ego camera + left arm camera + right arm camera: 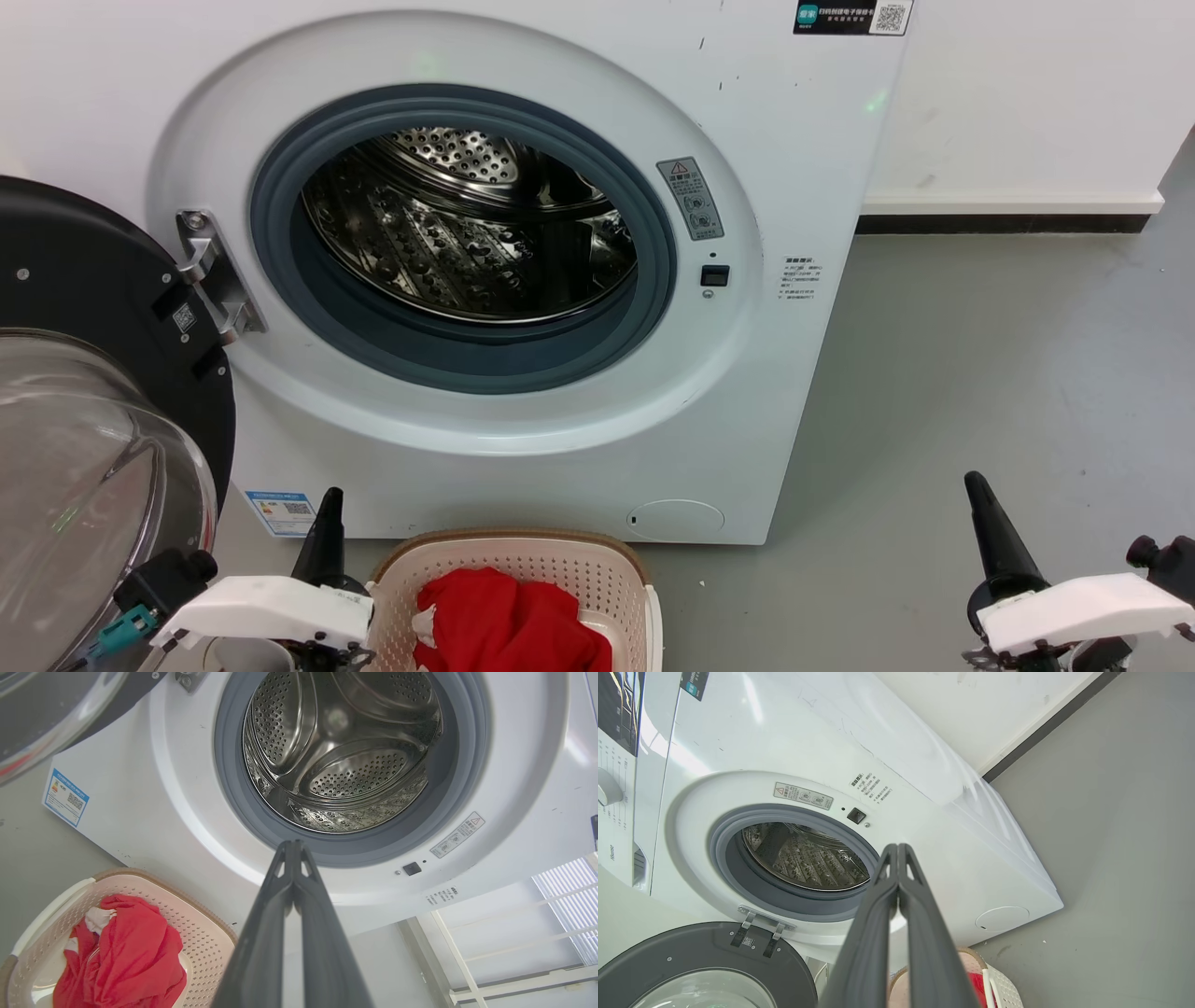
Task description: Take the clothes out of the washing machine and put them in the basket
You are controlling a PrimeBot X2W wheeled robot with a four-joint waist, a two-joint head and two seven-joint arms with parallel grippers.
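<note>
The washing machine [775, 401] stands on the grey floor [990, 373] against a white wall [1027, 93], its front facing the robot. Its black-rimmed glass door [84, 280] is swung wide open to the left on a metal hinge [210, 275]. Inside the grey gasket [658, 280] the perforated steel drum [467, 233] shows its ribs and holes. A blue-edged sticker [280, 511] sits low on the left of the machine's front. The basket [509, 536] rests on the floor just in front of the machine, near its lower edge and a little left of its middle, with its brown rim toward the washer. The clothes [509, 621] lie inside the basket as a crumpled red heap with a bit of white showing on the left side; they rest on the basket's bottom and against its near-left wall. The left gripper [330, 499] hangs just to the left of the basket, near its rim but apart from it, its fingers [280, 891] pressed together with nothing between them and pointing toward the lower edge of the porthole. The right gripper [976, 485] is well to the right, over bare floor beyond the machine's right side, its fingers [882, 891] likewise pressed together and holding nothing.
</note>
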